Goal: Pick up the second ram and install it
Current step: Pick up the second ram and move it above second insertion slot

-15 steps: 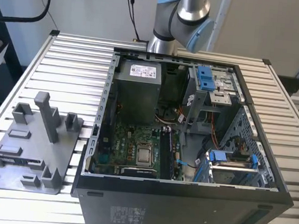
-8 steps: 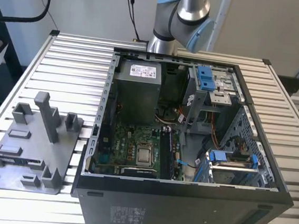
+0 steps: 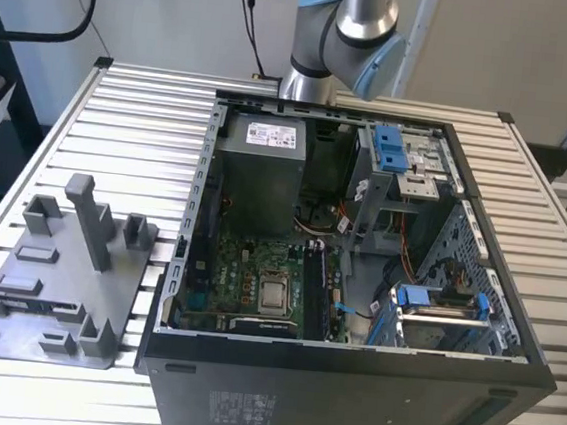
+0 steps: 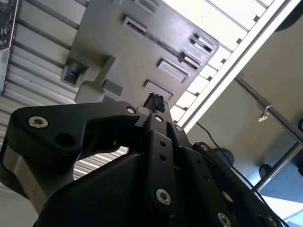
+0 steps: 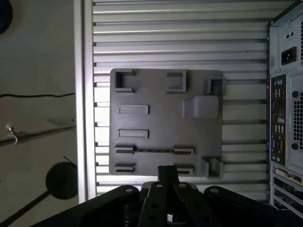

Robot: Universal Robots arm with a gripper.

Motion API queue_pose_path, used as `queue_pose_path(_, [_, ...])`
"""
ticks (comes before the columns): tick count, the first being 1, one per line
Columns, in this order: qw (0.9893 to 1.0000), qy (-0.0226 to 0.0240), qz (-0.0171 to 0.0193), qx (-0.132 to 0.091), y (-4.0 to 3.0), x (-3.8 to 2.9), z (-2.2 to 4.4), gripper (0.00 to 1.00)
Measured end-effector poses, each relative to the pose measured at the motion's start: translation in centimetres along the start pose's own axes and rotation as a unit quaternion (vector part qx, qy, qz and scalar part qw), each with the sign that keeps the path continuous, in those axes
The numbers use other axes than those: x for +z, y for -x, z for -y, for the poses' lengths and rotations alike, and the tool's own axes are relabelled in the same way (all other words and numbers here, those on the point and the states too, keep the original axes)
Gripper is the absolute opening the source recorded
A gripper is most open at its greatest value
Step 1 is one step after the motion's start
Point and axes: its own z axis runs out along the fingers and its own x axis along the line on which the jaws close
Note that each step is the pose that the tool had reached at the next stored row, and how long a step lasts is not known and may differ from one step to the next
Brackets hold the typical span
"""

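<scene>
Fingertips of the gripper meet in the first wrist view, holding nothing we can see, above the grey fixture. The second ram sits edge-on there, its long axis along the table slats, pointing at the computer case. In the second wrist view we see the tips closed. In the exterior view we cannot read the white label.

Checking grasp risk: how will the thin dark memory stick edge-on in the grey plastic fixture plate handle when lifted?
The thin dark memory stick looks stiff and light: a straight strip. Held only at its ends by the grey plastic fixture plate, it may tip if nudged sideways.
</scene>
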Motion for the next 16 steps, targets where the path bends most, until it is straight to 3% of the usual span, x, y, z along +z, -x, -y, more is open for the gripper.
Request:
queue_pose_path(8, [0.9996,-0.0002,-0.0014,-0.029,0.0,0.01,0.0,0.11])
queue_pose_path(16, [0.9971,-0.0003,-0.0037,-0.076,0.0,0.0,0.0,0.11])
